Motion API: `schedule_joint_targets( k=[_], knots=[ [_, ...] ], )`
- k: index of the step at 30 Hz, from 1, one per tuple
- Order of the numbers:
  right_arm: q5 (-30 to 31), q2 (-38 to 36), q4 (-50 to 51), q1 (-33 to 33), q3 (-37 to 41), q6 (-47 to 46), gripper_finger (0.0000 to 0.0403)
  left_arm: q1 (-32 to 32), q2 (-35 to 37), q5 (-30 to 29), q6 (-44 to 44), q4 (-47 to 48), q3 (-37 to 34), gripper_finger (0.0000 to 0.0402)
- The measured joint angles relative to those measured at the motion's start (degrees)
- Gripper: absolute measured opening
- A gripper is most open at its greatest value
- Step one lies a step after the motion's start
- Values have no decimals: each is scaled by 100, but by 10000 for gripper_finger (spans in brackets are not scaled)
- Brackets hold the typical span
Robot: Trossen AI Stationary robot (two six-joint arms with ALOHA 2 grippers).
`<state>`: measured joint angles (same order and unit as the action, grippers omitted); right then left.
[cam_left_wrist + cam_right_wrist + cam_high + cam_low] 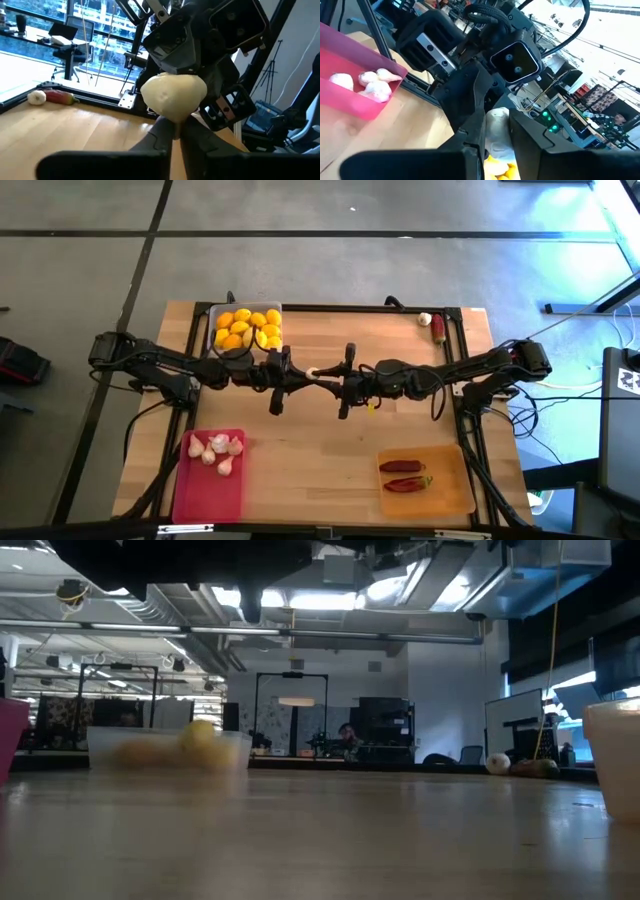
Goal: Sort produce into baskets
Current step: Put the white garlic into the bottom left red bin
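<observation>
White garlic bulb [173,95] between both end effectors.

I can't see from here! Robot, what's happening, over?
Both grippers meet mid-table: left gripper, right gripper, both shut on one garlic bulb. Handover. Nothing blocking.

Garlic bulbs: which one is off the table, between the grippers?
The garlic bulb at table centre, held by both grippers; the others lie in the pink tray or at the far edge.
</observation>
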<state>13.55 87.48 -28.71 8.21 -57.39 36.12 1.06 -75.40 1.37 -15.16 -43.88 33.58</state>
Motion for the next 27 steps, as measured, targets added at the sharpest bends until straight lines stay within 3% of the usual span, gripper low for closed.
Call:
schedule_joint_targets(
  k=[5, 10, 15, 22, 27],
  knots=[
    [-60, 0, -46, 0, 0, -231, 84, 7, 0, -3, 63, -9, -2, 9],
    [-99, 0, -43, 42, 0, -357, 136, 9, 0, -29, 84, -17, -2, 9],
    [507, -181, 96, 348, 0, -414, 175, 2, 11, -62, 268, 242, -2, 8],
    [1225, -599, 1634, 778, 0, -896, 183, -131, 98, -177, 515, 1399, -2, 13],
    [1166, -685, 3216, 743, -2, -1869, 184, -269, 504, -215, 615, 2483, 6, 14]
  ],
)
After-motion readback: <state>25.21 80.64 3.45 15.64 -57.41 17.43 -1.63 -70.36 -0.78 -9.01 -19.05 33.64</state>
